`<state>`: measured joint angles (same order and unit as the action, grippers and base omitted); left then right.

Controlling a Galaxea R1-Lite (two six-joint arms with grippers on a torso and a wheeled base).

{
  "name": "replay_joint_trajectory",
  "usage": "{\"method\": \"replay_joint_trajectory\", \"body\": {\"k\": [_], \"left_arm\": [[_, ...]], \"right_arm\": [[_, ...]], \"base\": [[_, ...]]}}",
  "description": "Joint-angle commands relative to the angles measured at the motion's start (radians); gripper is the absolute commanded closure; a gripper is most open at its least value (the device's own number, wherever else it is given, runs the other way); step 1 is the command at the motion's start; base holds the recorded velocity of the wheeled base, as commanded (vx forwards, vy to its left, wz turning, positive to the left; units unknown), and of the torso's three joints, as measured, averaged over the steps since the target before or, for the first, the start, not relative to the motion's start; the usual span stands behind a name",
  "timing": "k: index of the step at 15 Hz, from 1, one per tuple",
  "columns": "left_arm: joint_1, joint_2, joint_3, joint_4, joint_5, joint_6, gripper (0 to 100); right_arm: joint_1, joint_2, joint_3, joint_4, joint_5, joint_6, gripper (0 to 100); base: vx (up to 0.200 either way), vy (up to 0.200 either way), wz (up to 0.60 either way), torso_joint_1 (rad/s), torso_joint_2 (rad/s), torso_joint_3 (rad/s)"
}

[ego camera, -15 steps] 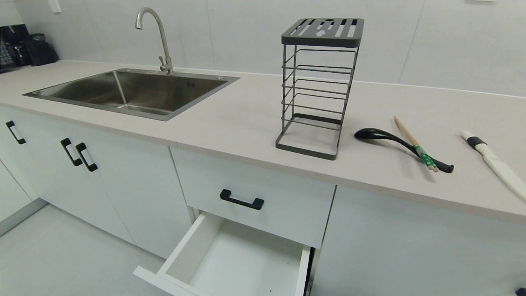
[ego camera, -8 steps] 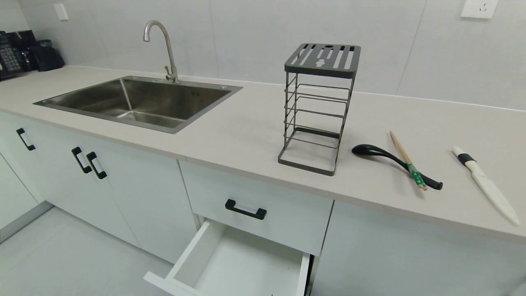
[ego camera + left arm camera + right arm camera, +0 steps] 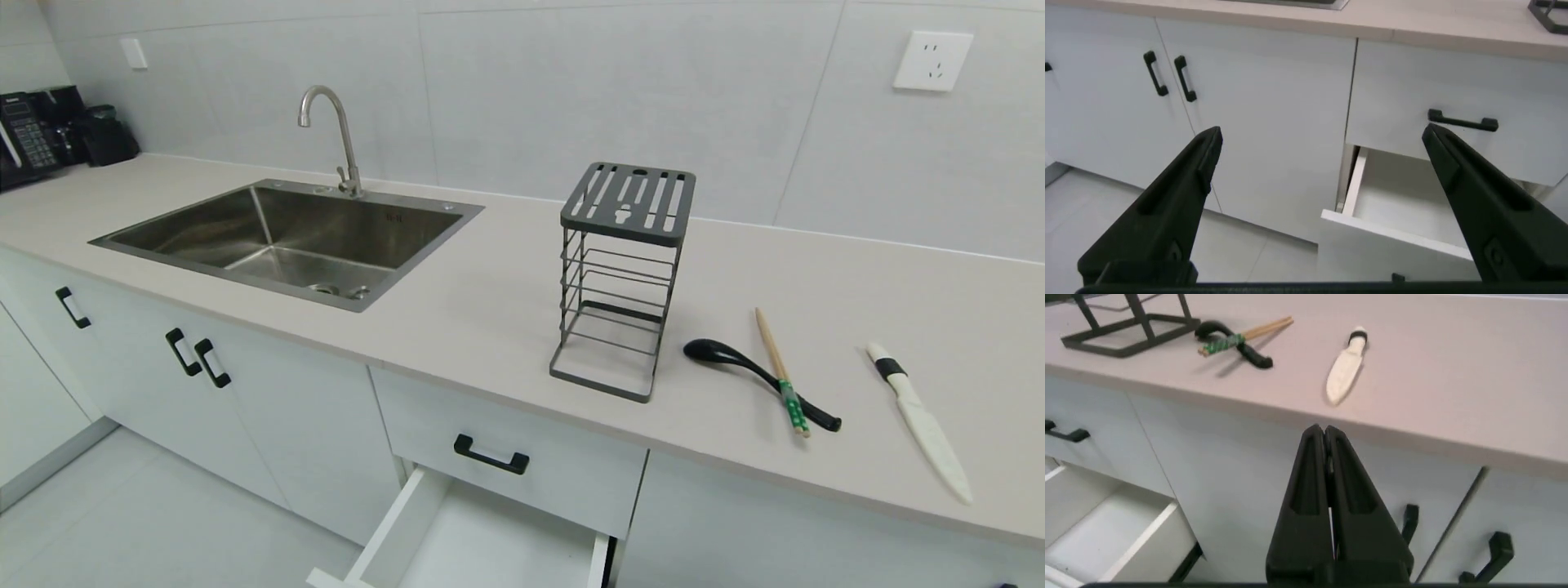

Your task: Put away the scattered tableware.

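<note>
Nothing here can be read.
A tiny dark mark on the inside wall of the sink (image 3: 326, 219) and the little keys on the black machine (image 3: 31, 137) in the corner are both too small to make out.

Clearance on the counter, from above and from the front.
The rack (image 3: 622, 282) stands upright near the front edge of the counter (image 3: 490, 318) and is the tallest obstacle, with a slotted plate over its top and open wire sides. The black spoon (image 3: 755, 377) lies just right of the rack, and the chopsticks (image 3: 781, 371) cross its handle. The knife (image 3: 918, 420) lies well apart to the right, past a strip of counter. A wide strip separates the rack and the sink (image 3: 294, 237). The lower drawer (image 3: 473, 547) juts out below the counter front.
</note>
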<state>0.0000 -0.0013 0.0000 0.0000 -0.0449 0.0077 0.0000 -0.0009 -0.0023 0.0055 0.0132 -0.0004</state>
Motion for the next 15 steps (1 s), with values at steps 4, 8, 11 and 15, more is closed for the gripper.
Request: {"method": "replay_joint_trajectory", "body": {"k": [4,8,11,15], "left_arm": [[0.002,0.001,0.0,0.0,-0.001,0.0,0],[0.002,0.001,0.0,0.0,0.0,0.0,0],[0.002,0.001,0.0,0.0,-0.001,0.0,0],[0.0,0.001,0.0,0.0,-0.001,0.0,0]], "right_arm": [[0.0,0.001,-0.001,0.001,0.001,0.002,100],[0.0,0.001,-0.001,0.001,-0.001,0.002,100],[-0.002,0.001,-0.001,-0.001,-0.001,0.0,0],[0.0,0.001,-0.001,-0.001,0.001,0.0,0]], "base": [[0.0,0.0,0.0,0.285,-0.51,-0.245],[0.0,0.0,0.0,0.117,-0.21,-0.101],[0.0,0.0,0.0,0.0,0.0,0.0],[0.0,0.0,0.0,0.0,0.0,0.0]]}}
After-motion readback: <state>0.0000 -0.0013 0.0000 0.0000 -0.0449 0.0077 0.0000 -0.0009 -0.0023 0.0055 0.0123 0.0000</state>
